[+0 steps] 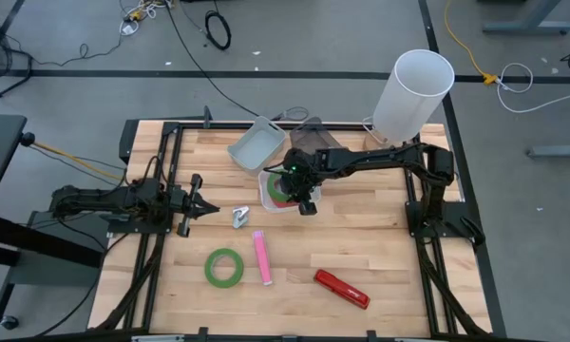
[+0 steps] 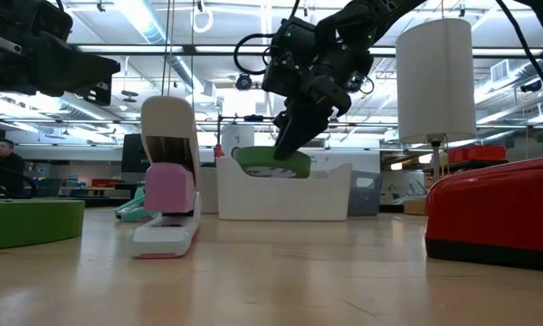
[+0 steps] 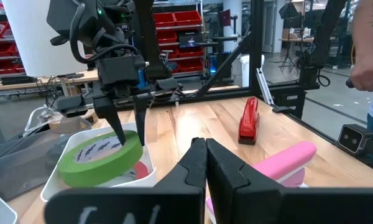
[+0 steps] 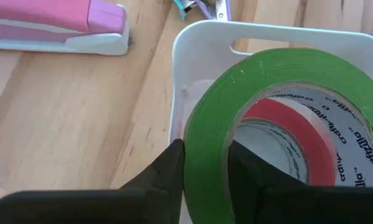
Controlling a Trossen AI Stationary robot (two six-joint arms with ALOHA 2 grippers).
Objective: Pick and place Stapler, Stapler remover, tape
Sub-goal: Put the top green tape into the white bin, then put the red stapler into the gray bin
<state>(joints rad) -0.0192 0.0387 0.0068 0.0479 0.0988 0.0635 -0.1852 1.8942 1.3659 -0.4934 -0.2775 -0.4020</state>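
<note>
Right gripper [image 1: 307,201], table centre: clamped on the wall of a green roll [image 4: 280,106], held tilted over the white bin [image 1: 266,195]. Right wrist view shows the red roll [image 4: 298,134] lying in the bin beneath it. Left gripper [image 1: 201,206], 9 o'clock: fingers pressed together, holding nothing. Second green roll [image 1: 224,267] at 7 o'clock; pink stapler [image 1: 262,256] beside it; red stapler [image 1: 341,289] at 5 o'clock; remover [image 1: 240,217] near centre.

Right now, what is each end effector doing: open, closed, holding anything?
Left end effector: closed, holding nothing, by the table's left edge.
Right end effector: closed on the green tape roll, over the white bin.
</note>
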